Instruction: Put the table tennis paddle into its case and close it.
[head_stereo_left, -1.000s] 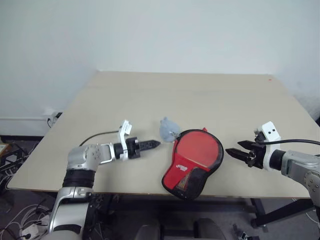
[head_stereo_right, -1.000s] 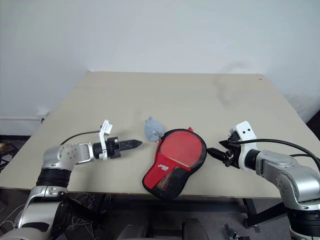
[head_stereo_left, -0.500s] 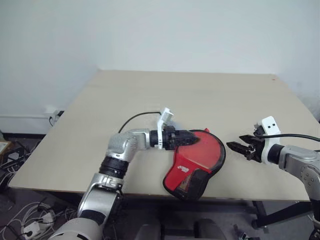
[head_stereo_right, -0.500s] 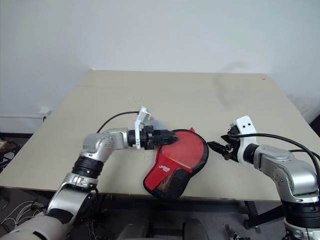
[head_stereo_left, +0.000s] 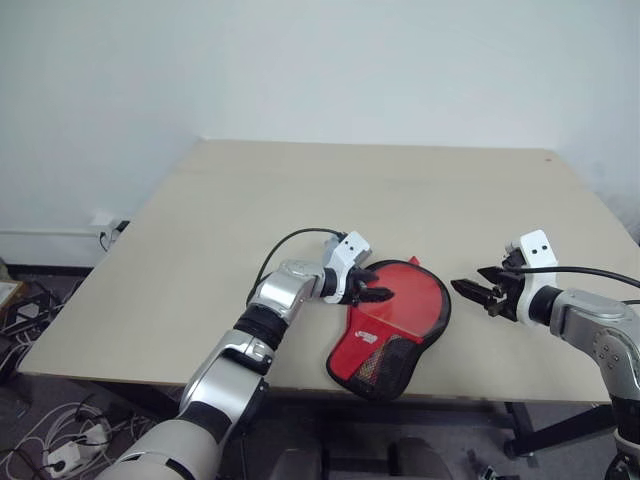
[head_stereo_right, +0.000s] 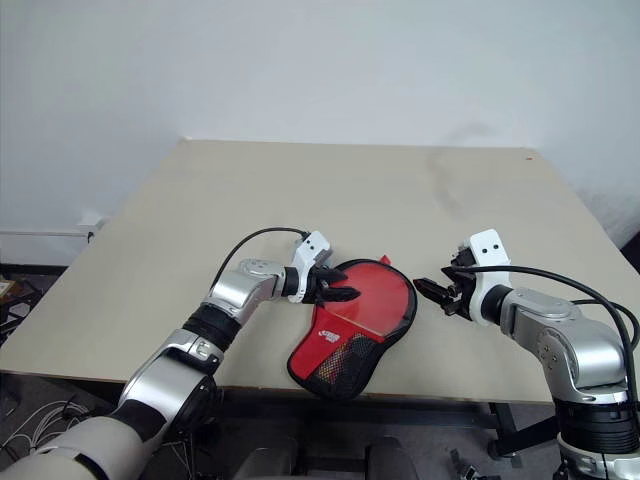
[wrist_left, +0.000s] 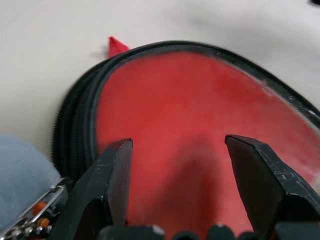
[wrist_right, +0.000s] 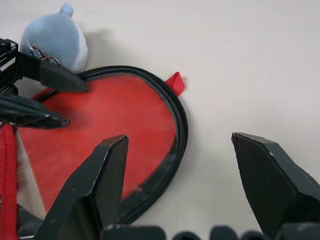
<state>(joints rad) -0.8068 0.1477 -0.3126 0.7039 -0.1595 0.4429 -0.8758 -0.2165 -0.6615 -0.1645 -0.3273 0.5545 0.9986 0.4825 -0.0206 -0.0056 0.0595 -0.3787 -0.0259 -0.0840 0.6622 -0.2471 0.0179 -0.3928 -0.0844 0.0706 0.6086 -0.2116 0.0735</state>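
Paddle (head_stereo_left: 400, 300) sits inside case (head_stereo_left: 385, 365) on desk (head_stereo_left: 300, 200). Left gripper (head_stereo_left: 375, 287) fingers spread, empty, over its rim, likely hunting the zip. Right gripper (head_stereo_left: 472, 293) fingers spread, empty, beside case.

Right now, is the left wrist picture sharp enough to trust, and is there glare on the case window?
Left wrist view: case soft and blurred, left pincer fingers sharper. Right wrist view: crisp, pale sheen on the clear window near the right pincer. Head views: even lighting, soft shadows.

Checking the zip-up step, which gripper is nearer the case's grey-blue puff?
Left gripper: open, right beside the puff, over the case. Right gripper hovers off the case's opposite side.
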